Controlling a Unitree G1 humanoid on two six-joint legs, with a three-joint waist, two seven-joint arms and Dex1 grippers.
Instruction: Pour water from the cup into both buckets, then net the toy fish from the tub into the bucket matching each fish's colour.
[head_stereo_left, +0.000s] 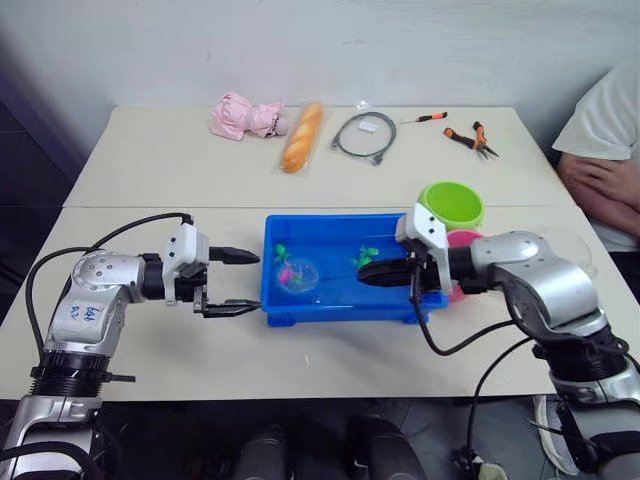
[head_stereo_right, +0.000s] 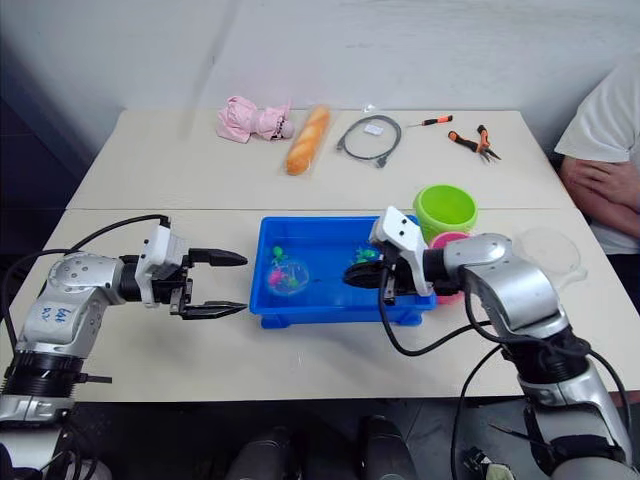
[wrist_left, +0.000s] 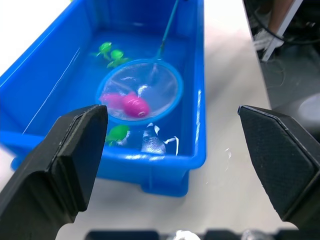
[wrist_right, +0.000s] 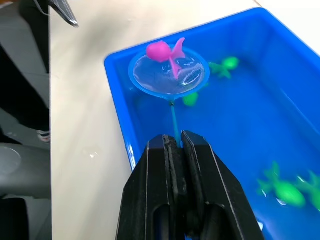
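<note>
Net (wrist_right: 168, 74) low inside the tub (head_stereo_left: 275, 305), pink fish (wrist_right: 165, 51) on its hoop, handle pinched in right gripper (wrist_right: 178, 146) over tub's pink-bucket (head_stereo_left: 464, 238) end. Left gripper (head_stereo_left: 238, 282) spread wide, empty, just beside tub's opposite end above tabletop (head_stereo_left: 160, 330).

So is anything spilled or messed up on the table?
Nothing stands out. The blue tub sits flat with its water inside, the right gripper holds the net with a pink fish on it, and both buckets stand upright. I see no puddles on the table.
</note>
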